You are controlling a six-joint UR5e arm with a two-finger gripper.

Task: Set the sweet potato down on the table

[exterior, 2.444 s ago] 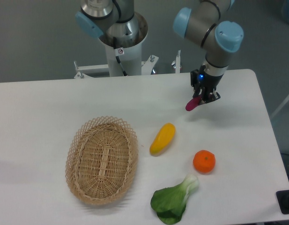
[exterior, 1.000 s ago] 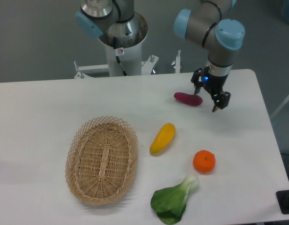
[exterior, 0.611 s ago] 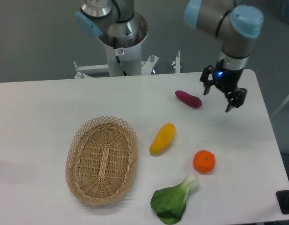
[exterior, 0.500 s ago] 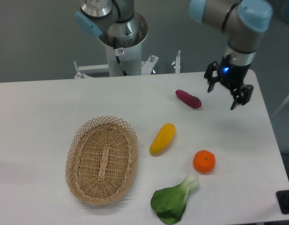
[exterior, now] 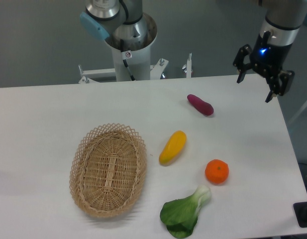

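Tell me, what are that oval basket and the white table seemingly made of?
The basket looks like woven wicker or rattan: tan strands in an open lattice around the rim, tighter weave on the floor, matte. The table looks like a smooth white laminate or painted board, with an even surface, rounded corners and a soft sheen; what lies under that white finish can't be told.

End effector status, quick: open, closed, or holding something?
End effector: open, holding nothing, raised over the table's far right corner. Sweet potato lies free on the table.
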